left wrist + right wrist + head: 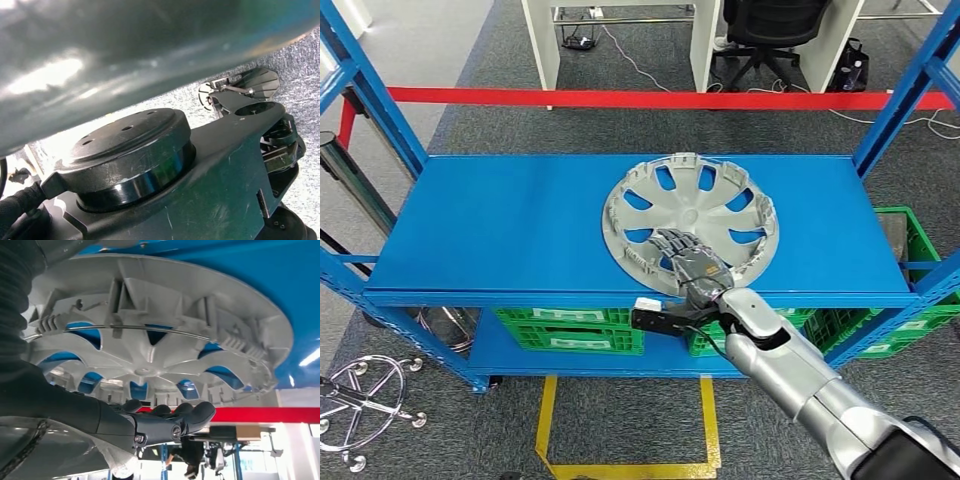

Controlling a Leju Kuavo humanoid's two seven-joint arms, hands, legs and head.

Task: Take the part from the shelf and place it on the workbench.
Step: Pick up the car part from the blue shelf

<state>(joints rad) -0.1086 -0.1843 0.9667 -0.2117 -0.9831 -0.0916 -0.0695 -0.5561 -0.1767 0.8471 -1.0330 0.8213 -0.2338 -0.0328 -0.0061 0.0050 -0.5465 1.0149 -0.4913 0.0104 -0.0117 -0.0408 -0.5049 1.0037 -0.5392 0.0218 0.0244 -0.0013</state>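
Our right fingers [675, 245] lie over the near rim of the hubcap [690, 222], extended and close together; we cannot tell whether they grip it yet. Behind them the right hand [691, 263] reaches in over the shelf's front edge. To do this well, we should hook a spoke opening or the rim lip and close firmly before lifting. The hubcap lies flat on the blue shelf [501, 225], inner side up: grey moulded plastic, ribbed clips, a thin wire ring, curved spokes. The shelf looks like smooth painted metal.
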